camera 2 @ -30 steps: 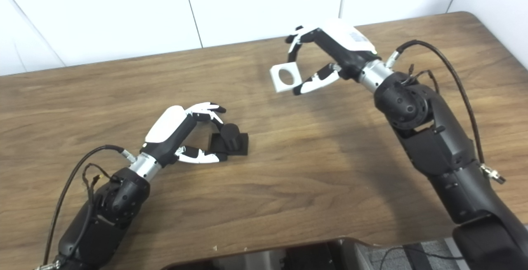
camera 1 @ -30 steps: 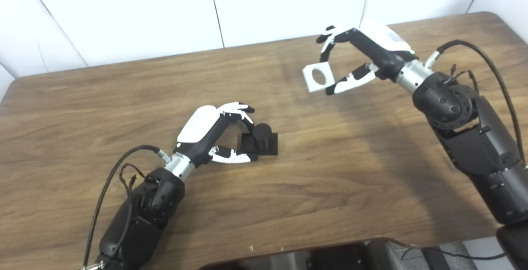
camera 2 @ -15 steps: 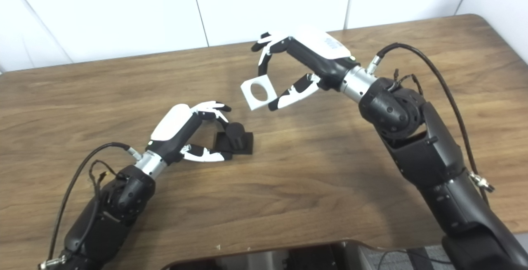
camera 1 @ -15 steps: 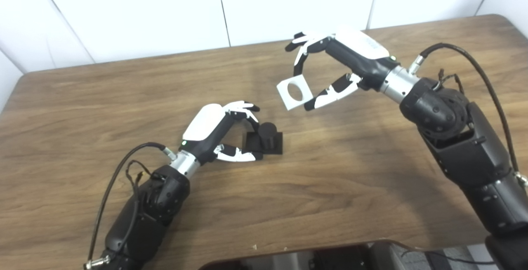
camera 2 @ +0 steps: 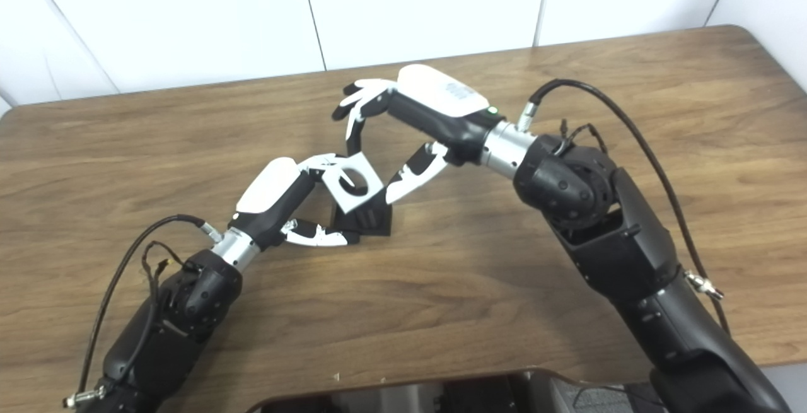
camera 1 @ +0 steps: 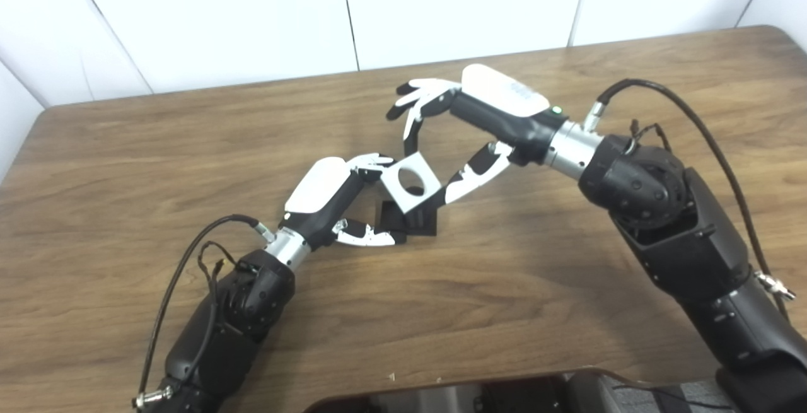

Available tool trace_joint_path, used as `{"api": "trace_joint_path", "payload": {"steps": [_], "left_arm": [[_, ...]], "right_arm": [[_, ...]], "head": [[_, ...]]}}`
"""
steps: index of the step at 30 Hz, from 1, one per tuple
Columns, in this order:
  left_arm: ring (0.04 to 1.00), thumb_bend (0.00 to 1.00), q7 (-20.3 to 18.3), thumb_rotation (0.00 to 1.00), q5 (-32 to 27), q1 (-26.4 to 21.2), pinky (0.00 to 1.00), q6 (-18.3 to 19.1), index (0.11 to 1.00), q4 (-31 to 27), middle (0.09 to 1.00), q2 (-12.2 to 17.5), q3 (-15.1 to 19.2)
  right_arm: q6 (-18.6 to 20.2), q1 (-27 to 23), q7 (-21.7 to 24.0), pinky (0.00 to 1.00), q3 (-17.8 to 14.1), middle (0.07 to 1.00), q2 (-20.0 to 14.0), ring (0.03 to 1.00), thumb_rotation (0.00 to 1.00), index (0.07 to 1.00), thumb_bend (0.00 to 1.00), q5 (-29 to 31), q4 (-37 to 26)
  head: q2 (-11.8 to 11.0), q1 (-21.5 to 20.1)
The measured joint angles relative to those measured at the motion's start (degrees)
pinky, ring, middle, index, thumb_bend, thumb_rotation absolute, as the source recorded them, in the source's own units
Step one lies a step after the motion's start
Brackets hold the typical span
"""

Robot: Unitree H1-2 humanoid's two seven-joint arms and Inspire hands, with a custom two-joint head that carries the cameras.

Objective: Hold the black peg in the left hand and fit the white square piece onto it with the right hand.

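Nearest to us, a dark rounded edge (camera 1: pixel 479 394) of the robot's own body ran along the bottom of both views, and our two black arms rose from it over a wooden table (camera 1: pixel 504 299) with a brown, streaked grain and a rounded far right corner.

Our left hand (camera 1: pixel 340 202) lay low on the table, left of centre, its white-backed palm tilted and its fingers and thumb closed around the square base of the black peg (camera 1: pixel 413 224). The base sat flat on the wood. We could see only part of the upright post itself, because the white piece covered the rest in both views.

Our right hand (camera 1: pixel 457 132) reached in from the right, above and just beyond the peg, gripping the white square piece (camera 1: pixel 411 181) between the thumb below and the fingertips (camera 1: pixel 411 142) above. The piece was tilted, one corner pointing down toward the base, and through its round hole we saw the dark top of the post, brown wood and a white left finger. It hung directly over the peg and just beside the left fingers; whether it touched either, we could not tell.

A black cable (camera 1: pixel 681 116) looped from the right wrist, another (camera 1: pixel 183 268) from the left.

Beyond the table's far edge stood a white panelled wall (camera 1: pixel 441 3) with thin dark seams.
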Motion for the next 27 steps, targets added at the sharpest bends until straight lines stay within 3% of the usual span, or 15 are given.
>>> {"api": "trace_joint_path", "payload": {"steps": [15,27], "left_arm": [[0.87,0.52,0.2,0.08,0.0,0.1,0.75,0.4,0.486,-0.1,0.822,-0.2,0.0],[0.874,0.52,0.6,0.08,0.0,0.1,0.77,0.4,0.486,-0.1,0.825,-0.2,-0.1]], "right_arm": [[0.2,1.4,0.2,0.93,1.5,0.81,0.8,0.929,0.15,0.481,0.52,-2.1,2.2],[0.1,0.5,-0.4,0.84,-0.1,0.808,0.7,0.921,0.15,0.481,0.52,-2.4,4.4]], "head": [[0.0,0.1],[-0.1,0.0]]}}
